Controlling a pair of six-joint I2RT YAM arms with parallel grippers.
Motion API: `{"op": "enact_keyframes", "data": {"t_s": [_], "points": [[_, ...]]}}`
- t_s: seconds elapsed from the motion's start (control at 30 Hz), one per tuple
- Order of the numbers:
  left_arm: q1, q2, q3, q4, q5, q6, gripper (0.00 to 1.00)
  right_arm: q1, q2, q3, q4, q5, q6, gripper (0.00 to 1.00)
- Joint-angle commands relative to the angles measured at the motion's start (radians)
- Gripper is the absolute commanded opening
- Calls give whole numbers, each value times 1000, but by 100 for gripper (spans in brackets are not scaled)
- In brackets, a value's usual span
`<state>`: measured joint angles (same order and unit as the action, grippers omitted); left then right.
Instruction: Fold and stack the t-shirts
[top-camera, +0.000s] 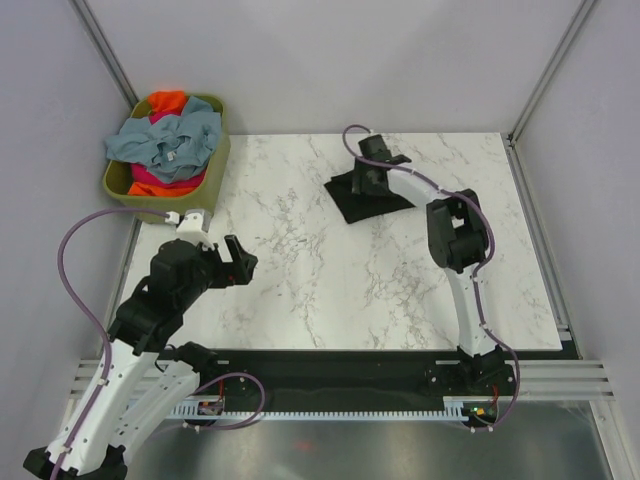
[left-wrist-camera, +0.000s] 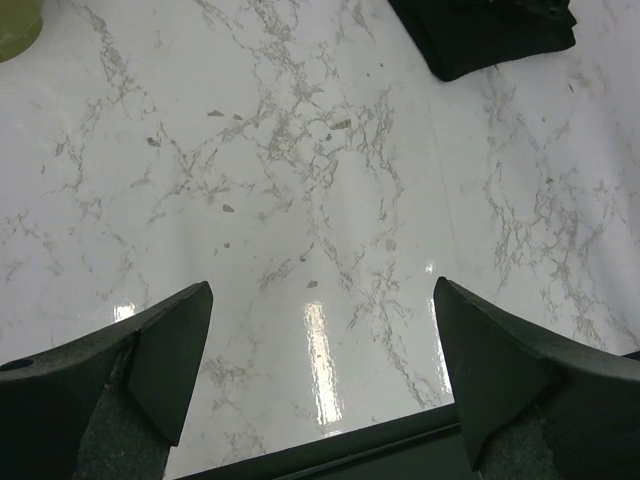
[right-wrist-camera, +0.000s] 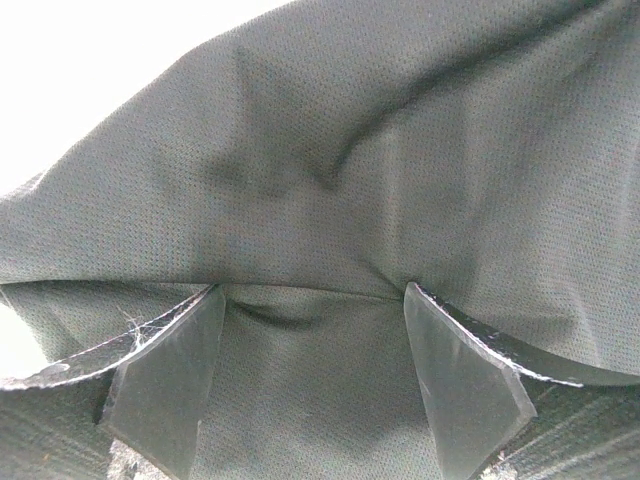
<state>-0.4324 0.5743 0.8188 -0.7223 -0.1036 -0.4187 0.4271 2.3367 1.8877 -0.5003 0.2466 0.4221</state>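
Note:
A folded black t-shirt (top-camera: 348, 206) lies at the back middle of the marble table. My right gripper (top-camera: 368, 180) is down on it with its jaws apart; in the right wrist view the black cloth (right-wrist-camera: 330, 150) fills the frame and the open gripper (right-wrist-camera: 312, 292) presses into a fold. A grey-blue shirt (top-camera: 165, 140), an orange one (top-camera: 167, 100) and a magenta-pink one (top-camera: 150, 178) lie heaped in the basket. My left gripper (top-camera: 240, 265) is open and empty above bare table at the left (left-wrist-camera: 322, 290); the black shirt (left-wrist-camera: 480, 35) lies far ahead of it.
The olive-green basket (top-camera: 216, 160) stands at the back left corner of the table; its corner shows in the left wrist view (left-wrist-camera: 15, 25). Grey walls enclose the table on three sides. A black rail runs along the near edge (top-camera: 340, 365).

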Motion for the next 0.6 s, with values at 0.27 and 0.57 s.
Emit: {"op": "enact_keyframes", "data": {"t_s": [0.27, 0.57], "points": [[1, 25, -6, 44, 15, 51, 100, -316, 191, 198, -187, 46, -68, 82], [9, 18, -7, 52, 28, 52, 99, -467, 323, 414, -170, -70, -172, 84]]}}
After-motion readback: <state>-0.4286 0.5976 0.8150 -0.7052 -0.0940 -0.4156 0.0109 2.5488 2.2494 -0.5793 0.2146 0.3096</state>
